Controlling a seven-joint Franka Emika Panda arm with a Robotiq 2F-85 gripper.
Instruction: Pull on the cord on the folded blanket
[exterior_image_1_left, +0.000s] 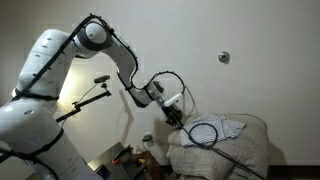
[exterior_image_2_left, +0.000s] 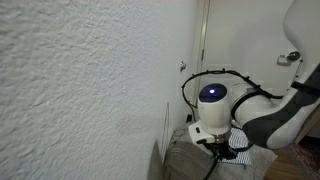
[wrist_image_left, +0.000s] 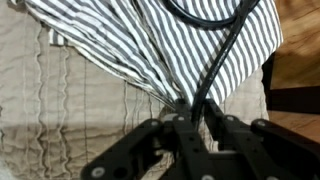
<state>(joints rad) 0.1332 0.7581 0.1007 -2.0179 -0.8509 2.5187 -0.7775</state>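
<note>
Over on the folded blanket (exterior_image_1_left: 245, 150), in an exterior view, we see the cord (exterior_image_1_left: 205, 133) lying as an oval loop on the pale patch on top, with a tail trailing down the front of the pile. Our hand (exterior_image_1_left: 176, 117) is down at the near end of that loop, at the blanket's edge. We judge the step in hand to be securing the grip before any pull.

From the side, in an exterior view, the hand (exterior_image_2_left: 214, 141) points down into the striped patch (exterior_image_2_left: 240, 145). The arm's own cable (exterior_image_2_left: 190, 85) arches above it and is not our target. We can see the cord itself below the hand in this view.

Up close in the wrist view, the cord (wrist_image_left: 222, 45) runs down over the striped cloth (wrist_image_left: 120, 40) and drops into the gap between our fingers (wrist_image_left: 178, 132). The hand (wrist_image_left: 196, 125) stands narrow, one finger on each side of the cord. Whether the pads bear on it firmly we cannot tell. A fold of the stripes looks gathered at the same spot.

To do this well we should make sure that it is the cord we pinch and not the cloth alone. We should then draw away from the pile in line with the cord, slowly, so that the loop pays out and the soft blanket is not dragged along.
</note>
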